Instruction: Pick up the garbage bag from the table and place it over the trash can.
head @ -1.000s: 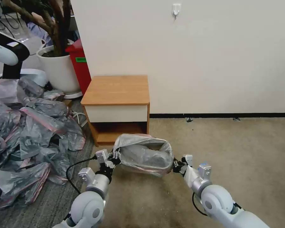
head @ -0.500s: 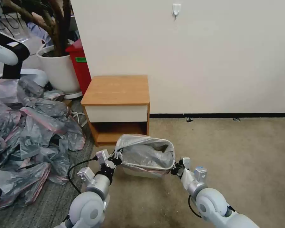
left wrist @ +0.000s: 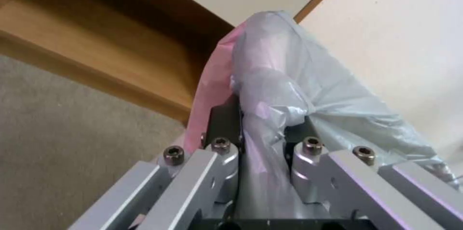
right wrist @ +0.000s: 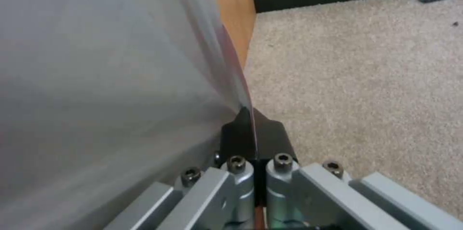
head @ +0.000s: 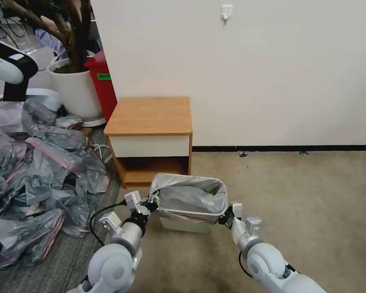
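Both grippers have pulled the garbage bag [head: 193, 195] lower, so more of the trash can [head: 186, 223] peeks out below.
Nearest, the left gripper [head: 151, 204] and right gripper [head: 225, 216] each pinch the bag's rim tight, one on each side. Its mouth sits around the can's top on the carpet. Letting go is left. Behind stands the table [head: 150, 115].

One garbage bag [head: 191, 197] on the can, a heap of more bags at the left, one trash can [head: 186, 223], one wooden surface [head: 150, 115]. Two grippers: left gripper [head: 152, 204], right gripper [head: 225, 216]. One red bin [head: 103, 83], one plant pot [head: 75, 90].
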### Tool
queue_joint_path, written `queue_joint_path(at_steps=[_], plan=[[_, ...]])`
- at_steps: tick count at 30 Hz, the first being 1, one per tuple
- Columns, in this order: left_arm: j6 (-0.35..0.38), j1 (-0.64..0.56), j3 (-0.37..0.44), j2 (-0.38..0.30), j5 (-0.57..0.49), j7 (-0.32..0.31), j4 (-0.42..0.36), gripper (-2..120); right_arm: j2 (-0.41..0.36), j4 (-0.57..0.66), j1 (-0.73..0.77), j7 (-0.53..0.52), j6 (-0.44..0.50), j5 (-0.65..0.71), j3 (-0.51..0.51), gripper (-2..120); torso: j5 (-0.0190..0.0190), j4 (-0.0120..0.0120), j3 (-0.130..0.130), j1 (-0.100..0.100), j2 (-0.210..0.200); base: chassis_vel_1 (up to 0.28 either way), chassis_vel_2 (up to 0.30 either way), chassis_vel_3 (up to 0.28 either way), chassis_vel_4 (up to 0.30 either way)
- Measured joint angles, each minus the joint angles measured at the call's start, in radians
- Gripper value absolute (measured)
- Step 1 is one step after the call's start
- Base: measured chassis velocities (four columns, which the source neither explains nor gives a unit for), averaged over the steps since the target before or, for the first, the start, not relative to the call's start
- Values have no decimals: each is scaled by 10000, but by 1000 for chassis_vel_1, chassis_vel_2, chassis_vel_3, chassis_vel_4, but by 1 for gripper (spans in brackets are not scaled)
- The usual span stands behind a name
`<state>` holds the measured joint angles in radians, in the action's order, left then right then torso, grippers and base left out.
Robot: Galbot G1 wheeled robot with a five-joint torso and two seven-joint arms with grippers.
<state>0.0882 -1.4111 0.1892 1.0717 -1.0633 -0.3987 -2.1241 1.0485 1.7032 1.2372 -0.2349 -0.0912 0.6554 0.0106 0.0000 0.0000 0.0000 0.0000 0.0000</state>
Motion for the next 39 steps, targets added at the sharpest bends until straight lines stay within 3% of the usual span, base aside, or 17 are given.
queue_joint_path(at_steps=[12,16,19,25,27,39], plan=[[173,-10,-6,-16,-143,-61,-69,9,89,-741,-183,21,447,-971,-156,0,1,0,0,0,0,0,0,0,0],[180,-2,-32,-14,-129,-61,-15,10,81,-889,-226,21,552,-1211,-174,7,0,-1,0,0,0,0,0,0,0],[178,52,-51,-18,-73,-60,125,10,-2,-796,-226,-89,578,-1267,-169,23,0,0,0,0,0,0,0,0,0],[170,206,-90,-52,34,-46,394,10,-110,-610,-228,-209,577,-1271,-141,39,0,-1,0,0,0,0,0,0,0],[150,443,-150,-54,85,-34,680,9,-241,-331,-175,-355,580,-1259,-44,60,0,0,0,0,0,0,0,0,0],[129,656,-177,-60,115,-5,1026,9,-448,355,27,-697,550,-884,335,102,0,0,0,0,0,0,0,0,0]])
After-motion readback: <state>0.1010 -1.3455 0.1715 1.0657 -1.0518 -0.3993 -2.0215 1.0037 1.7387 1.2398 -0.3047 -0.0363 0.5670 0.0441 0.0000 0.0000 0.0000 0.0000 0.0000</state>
